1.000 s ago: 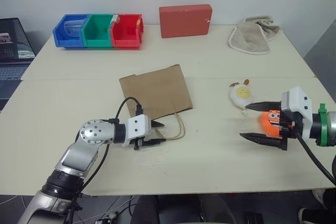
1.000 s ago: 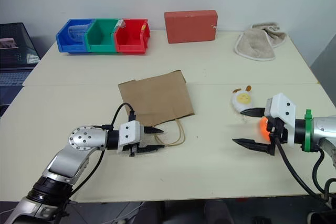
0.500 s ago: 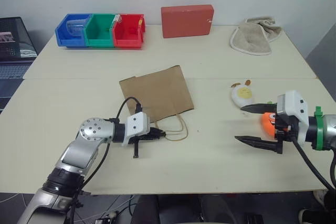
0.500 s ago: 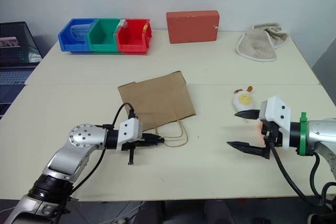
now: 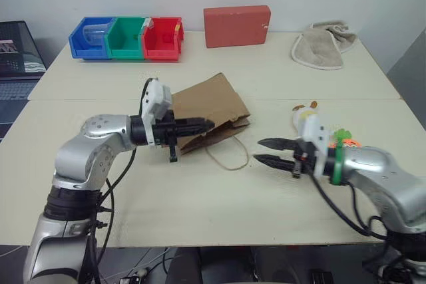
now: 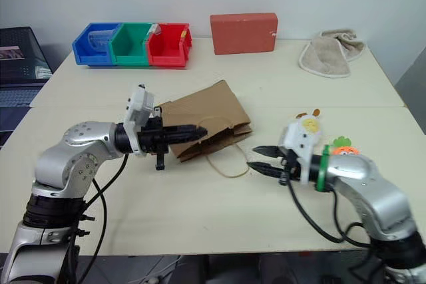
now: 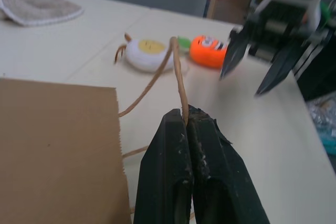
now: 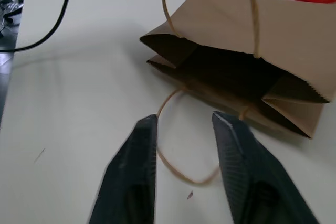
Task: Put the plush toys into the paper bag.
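Blue, green and red bins (image 5: 125, 38) in a row, red box (image 5: 236, 26) — beige towel (image 5: 321, 47) — laptop (image 5: 18, 51)

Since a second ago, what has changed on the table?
The left pincer shut on the paper bag's upper handle and lifted it, raising the paper bag so its mouth gapes. The right pincer swung in from beside the toys toward the lower handle and narrowed. Egg toy, carrot toy, bins, red box and towel stayed put.

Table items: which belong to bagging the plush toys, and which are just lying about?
Job: paper bag, carrot plush, egg plush.
Lying about: red box, beige towel, coloured bins, laptop.
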`<action>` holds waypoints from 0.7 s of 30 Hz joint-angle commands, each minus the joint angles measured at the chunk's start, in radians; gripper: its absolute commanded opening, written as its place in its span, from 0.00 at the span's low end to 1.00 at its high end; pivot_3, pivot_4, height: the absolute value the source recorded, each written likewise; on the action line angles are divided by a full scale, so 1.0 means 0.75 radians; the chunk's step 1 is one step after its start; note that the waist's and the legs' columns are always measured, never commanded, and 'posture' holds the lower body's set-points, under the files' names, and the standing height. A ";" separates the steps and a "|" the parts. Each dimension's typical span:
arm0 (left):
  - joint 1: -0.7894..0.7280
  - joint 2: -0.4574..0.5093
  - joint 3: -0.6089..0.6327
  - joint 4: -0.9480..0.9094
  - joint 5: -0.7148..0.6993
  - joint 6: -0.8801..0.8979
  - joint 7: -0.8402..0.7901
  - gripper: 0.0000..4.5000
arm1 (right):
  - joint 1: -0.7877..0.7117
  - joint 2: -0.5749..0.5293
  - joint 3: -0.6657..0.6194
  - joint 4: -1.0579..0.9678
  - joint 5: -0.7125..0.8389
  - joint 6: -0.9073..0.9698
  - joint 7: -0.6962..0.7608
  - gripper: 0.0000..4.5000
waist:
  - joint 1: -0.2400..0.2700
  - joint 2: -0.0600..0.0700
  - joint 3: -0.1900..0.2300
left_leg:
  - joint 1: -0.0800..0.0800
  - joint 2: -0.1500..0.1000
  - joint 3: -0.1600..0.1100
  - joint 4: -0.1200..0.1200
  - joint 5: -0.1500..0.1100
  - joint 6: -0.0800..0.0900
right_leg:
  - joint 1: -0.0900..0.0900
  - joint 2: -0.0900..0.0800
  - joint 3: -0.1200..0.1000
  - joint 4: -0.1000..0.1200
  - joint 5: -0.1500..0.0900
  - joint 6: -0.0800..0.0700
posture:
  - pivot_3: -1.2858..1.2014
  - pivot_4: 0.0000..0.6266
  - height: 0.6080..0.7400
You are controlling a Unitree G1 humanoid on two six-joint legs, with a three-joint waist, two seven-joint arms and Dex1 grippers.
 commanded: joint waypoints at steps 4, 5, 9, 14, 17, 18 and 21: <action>-0.043 -0.020 0.066 -0.077 -0.110 0.113 0.088 0.00 | -0.137 0.251 0.155 0.226 -0.211 -0.150 -0.161 0.00 | 0.000 0.000 0.000 | 0.000 0.000 -0.002 -0.001 0.000 0.000 | -0.001 0.000 -0.002 0.001 0.002 -0.004 | 0.52 0.24 1.00; -0.044 -0.020 0.068 -0.082 -0.114 0.120 0.095 0.00 | -0.148 0.279 0.167 0.257 -0.234 -0.170 -0.173 0.00 | 0.000 0.000 0.000 | 0.000 0.000 -0.002 -0.001 0.000 0.000 | -0.001 0.000 -0.002 0.001 0.003 -0.005 | 0.52 0.24 1.00; -0.056 -0.038 0.084 -0.097 -0.150 0.156 0.140 0.00 | -0.225 0.449 0.224 0.464 -0.343 -0.267 -0.259 0.00 | 0.000 0.000 0.000 | -0.001 0.000 -0.003 -0.001 0.000 0.000 | -0.001 0.000 -0.003 0.001 0.003 -0.006 | 0.52 0.24 1.00; -0.064 -0.053 0.105 -0.108 -0.190 0.192 0.188 0.00 | -0.273 0.585 0.241 0.683 -0.448 -0.380 -0.324 0.00 | 0.002 0.000 0.000 | -0.001 0.000 -0.004 -0.001 0.000 0.000 | -0.001 0.000 -0.004 0.002 0.003 -0.006 | 0.52 0.24 1.00; -0.060 -0.050 0.112 -0.123 -0.213 0.209 0.201 0.00 | -0.295 0.633 0.237 0.763 -0.490 -0.423 -0.352 0.00 | 0.004 0.000 0.000 | -0.003 0.000 -0.005 -0.001 0.000 0.000 | -0.002 0.000 -0.005 0.002 0.003 -0.006 | 0.52 0.24 1.00; -0.058 -0.048 0.112 -0.127 -0.215 0.211 0.202 0.00 | -0.300 0.648 0.233 0.785 -0.498 -0.428 -0.363 0.00 | 0.004 0.000 0.000 | -0.003 0.000 -0.005 -0.001 0.000 -0.001 | -0.002 0.000 -0.005 0.002 0.003 -0.006 | 0.52 0.24 1.00; -0.072 -0.041 0.148 -0.122 -0.228 0.212 0.234 0.00 | -0.306 0.691 0.247 0.885 -0.550 -0.444 -0.395 0.00 | 0.003 0.000 0.000 | -0.002 0.000 -0.005 -0.002 0.000 -0.001 | -0.003 0.000 -0.005 0.002 0.003 -0.006 | 0.52 0.24 1.00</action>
